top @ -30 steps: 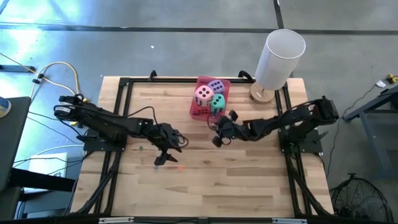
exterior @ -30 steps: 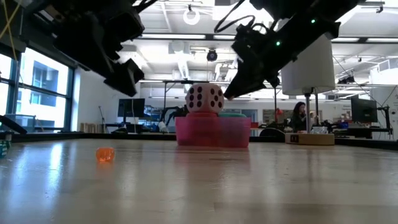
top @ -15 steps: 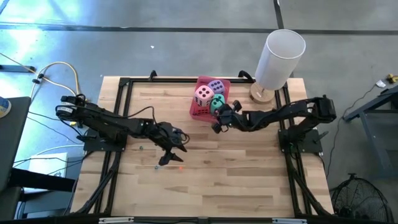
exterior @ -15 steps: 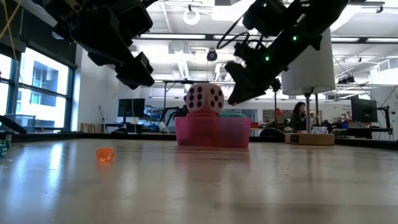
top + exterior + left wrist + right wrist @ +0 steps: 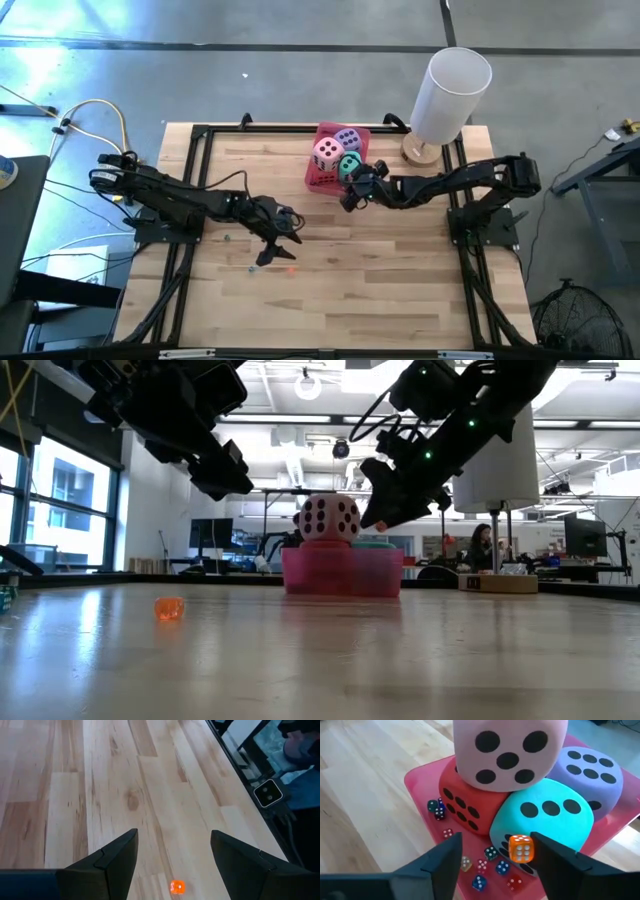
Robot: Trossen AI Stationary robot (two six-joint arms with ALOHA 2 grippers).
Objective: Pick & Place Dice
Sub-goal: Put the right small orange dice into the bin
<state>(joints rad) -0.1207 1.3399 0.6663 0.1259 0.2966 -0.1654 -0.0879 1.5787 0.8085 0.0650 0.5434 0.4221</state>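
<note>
Four soft dice sit in a pink tray (image 5: 415, 780) at the table's far middle. The pink die (image 5: 510, 750) rests on the red die (image 5: 462, 807) and the teal die (image 5: 545, 820), with the purple die (image 5: 595, 770) behind them. Tiny coloured cubes lie on the tray floor. My right gripper (image 5: 495, 837) hovers open just near of the tray (image 5: 312, 178). A tiny orange cube (image 5: 521, 848) shows between its fingers, in front of the teal die; whether it touches anything I cannot tell. My left gripper (image 5: 172, 835) is open above the table's middle.
A tiny orange cube (image 5: 177, 887) lies on the wood just below my left gripper (image 5: 272, 250). A white cylinder on a wooden base (image 5: 450, 90) stands at the far right corner. Black frame rails run along the table's sides. A person sits in the room behind (image 5: 482, 545).
My right gripper has moved toward the far edge, up to the tray's near side, and then held there. My left gripper has shifted a little toward the table's right and risen slightly. The soft dice and the orange cube on the table have stayed put.
</note>
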